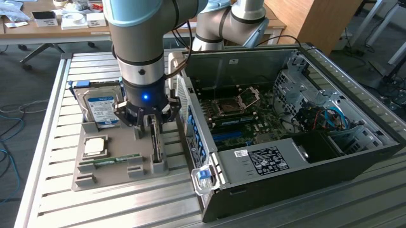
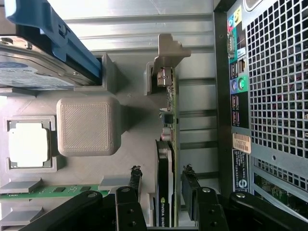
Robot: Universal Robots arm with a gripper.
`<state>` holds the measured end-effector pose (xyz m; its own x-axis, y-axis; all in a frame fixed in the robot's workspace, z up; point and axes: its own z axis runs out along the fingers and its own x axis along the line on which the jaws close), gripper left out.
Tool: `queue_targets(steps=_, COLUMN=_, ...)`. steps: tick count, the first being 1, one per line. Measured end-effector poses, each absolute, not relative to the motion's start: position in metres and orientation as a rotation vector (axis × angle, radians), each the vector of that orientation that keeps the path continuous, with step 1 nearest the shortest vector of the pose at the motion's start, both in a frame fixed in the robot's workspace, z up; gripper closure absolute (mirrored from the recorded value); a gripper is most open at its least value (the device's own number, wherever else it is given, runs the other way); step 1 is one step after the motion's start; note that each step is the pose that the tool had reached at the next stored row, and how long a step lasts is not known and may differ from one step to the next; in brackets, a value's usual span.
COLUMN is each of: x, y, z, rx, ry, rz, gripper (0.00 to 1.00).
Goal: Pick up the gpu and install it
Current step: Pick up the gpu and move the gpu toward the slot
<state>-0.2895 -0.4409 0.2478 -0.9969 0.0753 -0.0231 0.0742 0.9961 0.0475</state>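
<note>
Right at the claw: the gpu, a thin dark circuit card with a black shroud on one face, stands on edge in a slot of the grey plastic parts tray. The black two-finger gripper is down over it, one finger on each side of the card. The jaws stand wide, nothing clamped. There's a clear gap on the shroud side, and the other finger sits just beside the green board edge; whether it touches, I cannot tell.

Out from there on the tray, the narrow green RAM stick stands on edge near the card, with the square silver processor chip beside it. A blocky grey post rises between them and the gpu. At the tray's far end, the silver hard drive with a blue-white label leans in its blue carrier.

On the exterior view's right, just beside the card, the open black computer case lies on the slatted aluminium table, motherboard exposed. Its perforated rear panel crowds close alongside the gpu.
</note>
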Motion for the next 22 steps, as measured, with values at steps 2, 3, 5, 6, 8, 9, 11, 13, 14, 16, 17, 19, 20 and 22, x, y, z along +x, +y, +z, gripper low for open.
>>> queue_targets(steps=2, x=-0.2895, y=-0.4409, z=0.2469, rx=0.117, ry=3.114, rz=0.073, gripper=0.53)
queue_targets(steps=3, x=-0.2895, y=-0.4409, z=0.2466, rx=0.117, ry=3.114, rz=0.073, gripper=0.53)
queue_targets(steps=5, x=-0.2895, y=-0.4409, z=0.2458, rx=0.117, ry=3.114, rz=0.073, gripper=0.53)
queue_targets(steps=6, x=-0.2895, y=-0.4409, z=0.2454, rx=0.117, ry=3.114, rz=0.073, gripper=0.53)
queue_targets(steps=8, x=-0.2895, y=-0.4409, z=0.2445, rx=0.117, ry=3.114, rz=0.073, gripper=0.53)
queue_targets(steps=9, x=-0.2895, y=-0.4409, z=0.2441, rx=0.117, ry=3.114, rz=0.073, gripper=0.53)
queue_targets(steps=11, x=-0.2895, y=-0.4409, z=0.2431, rx=0.117, ry=3.114, rz=0.073, gripper=0.53)
queue_targets(steps=13, x=-0.2895, y=-0.4409, z=0.242, rx=0.117, ry=3.114, rz=0.073, gripper=0.53)
queue_targets(steps=14, x=-0.2895, y=-0.4409, z=0.2414, rx=0.117, ry=3.114, rz=0.073, gripper=0.53)
queue_targets(steps=16, x=-0.2895, y=-0.4409, z=0.2401, rx=0.117, ry=3.114, rz=0.073, gripper=0.53)
queue_targets(steps=17, x=-0.2895, y=-0.4409, z=0.2394, rx=0.117, ry=3.114, rz=0.073, gripper=0.53)
queue_targets(steps=19, x=-0.2895, y=-0.4409, z=0.2382, rx=0.117, ry=3.114, rz=0.073, gripper=0.53)
queue_targets(steps=20, x=-0.2895, y=-0.4409, z=0.2378, rx=0.117, ry=3.114, rz=0.073, gripper=0.53)
queue_targets(steps=22, x=-0.2896, y=-0.4409, z=0.2376, rx=0.117, ry=3.114, rz=0.072, gripper=0.53)
